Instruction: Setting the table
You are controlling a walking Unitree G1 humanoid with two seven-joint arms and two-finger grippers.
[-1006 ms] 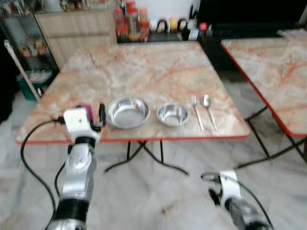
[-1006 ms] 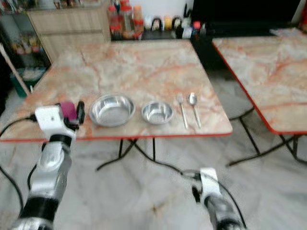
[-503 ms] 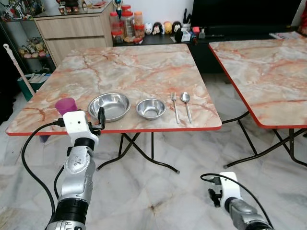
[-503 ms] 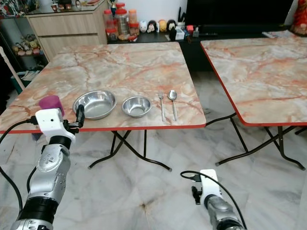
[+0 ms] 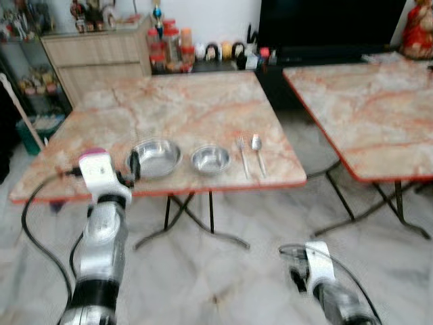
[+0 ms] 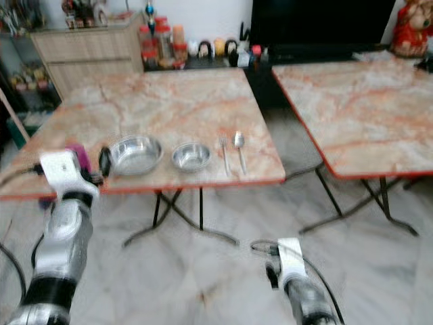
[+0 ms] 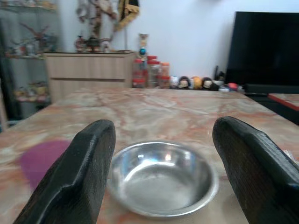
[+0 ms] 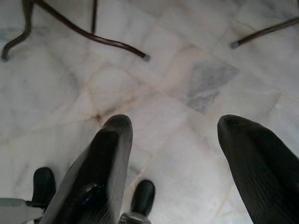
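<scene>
On the near marble table (image 5: 203,101) a large steel bowl (image 5: 155,158), a small steel bowl (image 5: 210,159), a fork (image 5: 242,156) and a spoon (image 5: 258,152) lie in a row along the front edge. A purple cup (image 6: 78,154) stands left of the large bowl, partly hidden behind my left wrist. My left gripper (image 7: 161,135) is raised at the table's front edge, open, facing the large bowl (image 7: 163,177) with nothing between its fingers. My right gripper (image 8: 173,126) hangs low over the marble floor, open and empty.
A second marble table (image 5: 365,101) stands to the right, with a floor gap between the two. Behind are a wooden cabinet (image 5: 95,54), jars (image 5: 169,51) and a black screen (image 5: 325,27). A mop handle (image 5: 24,112) leans at the left. Folding legs (image 5: 196,223) spread under the near table.
The whole picture has shifted and blurred, so the camera moved. The bowls, cutlery and cup keep their places. Both arms have moved a little.
</scene>
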